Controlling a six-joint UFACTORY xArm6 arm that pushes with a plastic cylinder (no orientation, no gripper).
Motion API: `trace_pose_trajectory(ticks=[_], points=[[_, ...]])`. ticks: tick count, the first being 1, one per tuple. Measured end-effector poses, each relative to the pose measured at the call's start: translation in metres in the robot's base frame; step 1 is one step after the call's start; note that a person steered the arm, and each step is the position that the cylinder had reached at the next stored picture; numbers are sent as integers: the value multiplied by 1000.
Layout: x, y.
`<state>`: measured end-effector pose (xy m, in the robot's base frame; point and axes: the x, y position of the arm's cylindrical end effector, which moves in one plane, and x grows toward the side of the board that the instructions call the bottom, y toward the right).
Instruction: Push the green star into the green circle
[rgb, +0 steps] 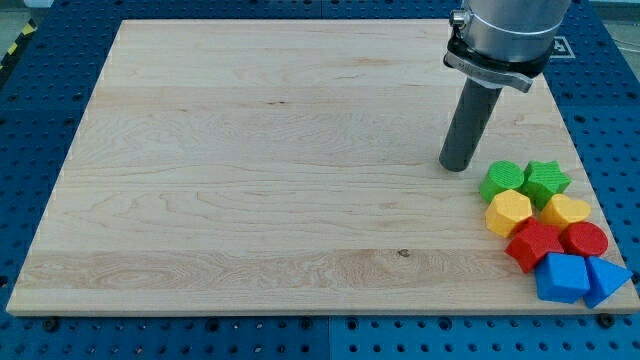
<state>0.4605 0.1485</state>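
Note:
The green star (546, 181) sits near the board's right edge, touching the right side of the green circle (502, 180). My tip (458, 166) rests on the board just left of and slightly above the green circle, a small gap apart from it. The dark rod rises from the tip to the arm's silver flange at the view's top right.
Below the green pair lie a yellow hexagon (509, 212), a yellow block (566, 211), a red star (534, 244), a red circle (585, 240), a blue block (563, 278) and a blue triangle (606, 279), all packed together. The wooden board (250, 160) ends close to their right.

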Motion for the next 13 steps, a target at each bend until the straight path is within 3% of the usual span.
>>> trace_pose_trajectory(ticks=[2,5,7,9,13], points=[[-41,39],[-19,180],[24,173],[25,125],[26,116]])
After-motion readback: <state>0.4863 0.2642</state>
